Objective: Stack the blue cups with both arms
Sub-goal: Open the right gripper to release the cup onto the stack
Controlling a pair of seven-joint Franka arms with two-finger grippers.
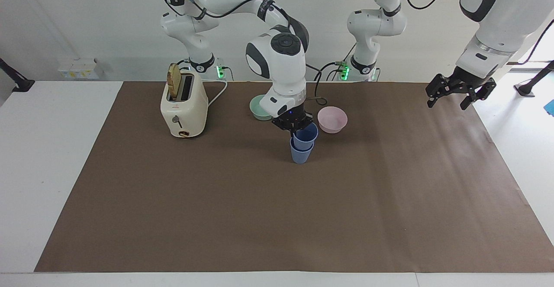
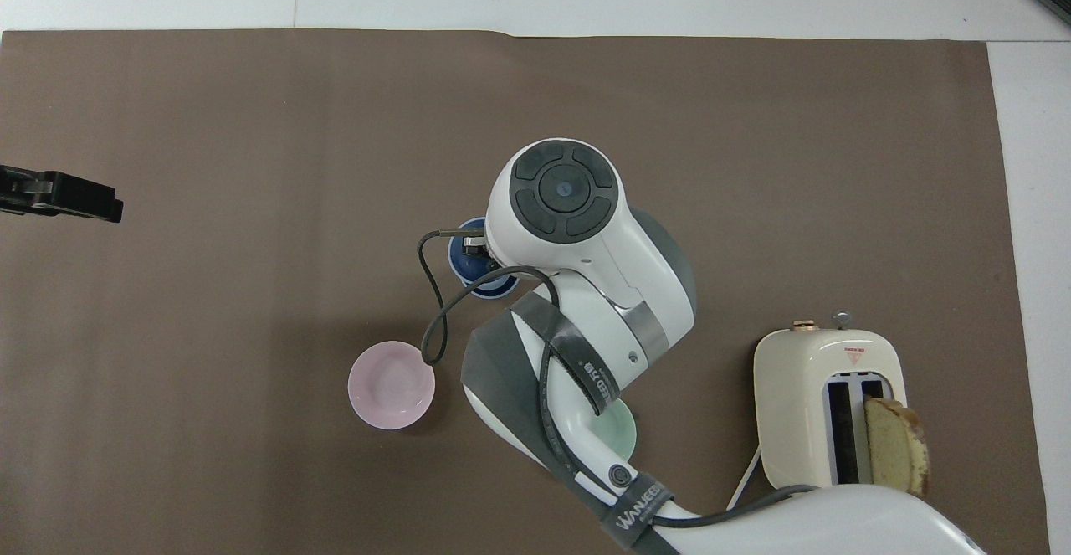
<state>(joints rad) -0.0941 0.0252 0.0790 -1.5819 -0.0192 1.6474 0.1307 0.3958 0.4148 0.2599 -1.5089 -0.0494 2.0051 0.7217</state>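
Note:
Two blue cups stand near the middle of the brown mat. The lower blue cup (image 1: 301,155) stands upright on the mat. The upper blue cup (image 1: 305,136) sits partly inside it, tilted toward the pink bowl. My right gripper (image 1: 295,127) is shut on the upper cup's rim. In the overhead view the right arm covers part of the cups (image 2: 470,269) and the right gripper. My left gripper (image 1: 461,93) waits open and empty in the air over the mat's edge at the left arm's end; it also shows in the overhead view (image 2: 58,195).
A pink bowl (image 1: 332,119) stands beside the cups, slightly nearer the robots. A mint-green bowl (image 1: 259,107) is partly hidden by the right arm. A cream toaster (image 1: 184,107) with a bread slice stands toward the right arm's end.

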